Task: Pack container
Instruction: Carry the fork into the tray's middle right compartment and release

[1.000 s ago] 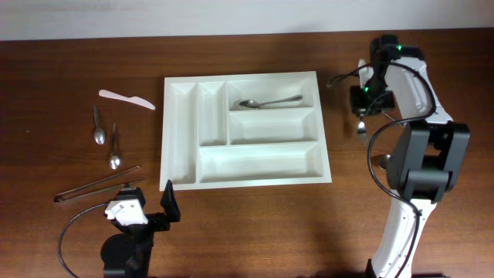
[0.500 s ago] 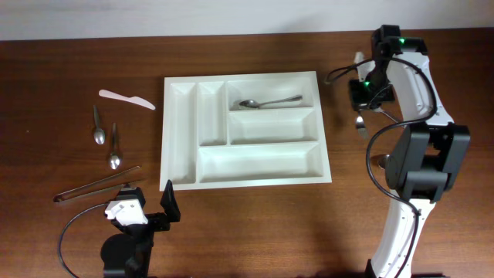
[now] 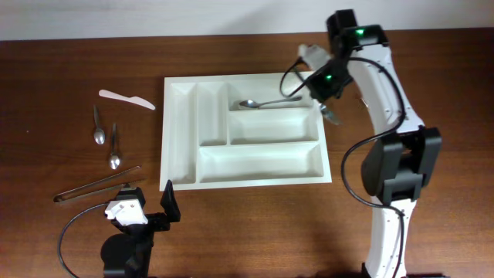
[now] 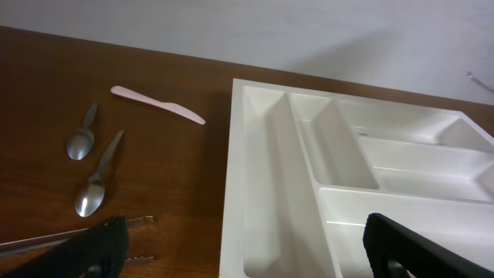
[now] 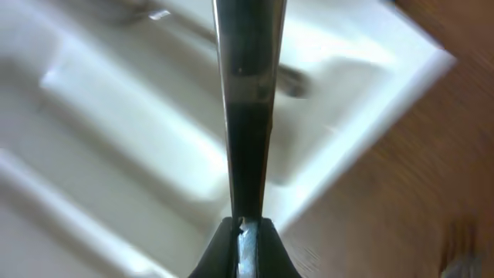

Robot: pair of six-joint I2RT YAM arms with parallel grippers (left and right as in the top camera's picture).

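The large white rectangular plastic cutlery tray lies flat in the middle of the dark wooden table, five compartments: two narrow upright slots at its left, three long horizontal ones at its right. One long-handled steel spoon rests in the top horizontal compartment; the other four show bare. The right tool hangs over the tray's upper right corner, pinched tight around the middle of a slim steel utensil; the overhead view shows the utensil's far end just outside the right rim. Whether the head is a spoon bowl or a fork cannot be told. The right wrist view is blurred. The left tool is held well above the table near the tray's lower left corner, fingers spread wide, holding nothing. Left of the tray, well apart from it: a pale flat plastic knife, two small steel spoons, long metal tongs. Judgement: the step in hand is carrying the utensil in for placing; most of the packing remains. Risks: the grip is a narrow pinch partway along the utensil, so a free end could pivot or slip and drop outside the rim. A low pass could catch the rim and shove the light tray. A release off-line could leave the utensil bridging a divider or clattering onto the spoon already there.
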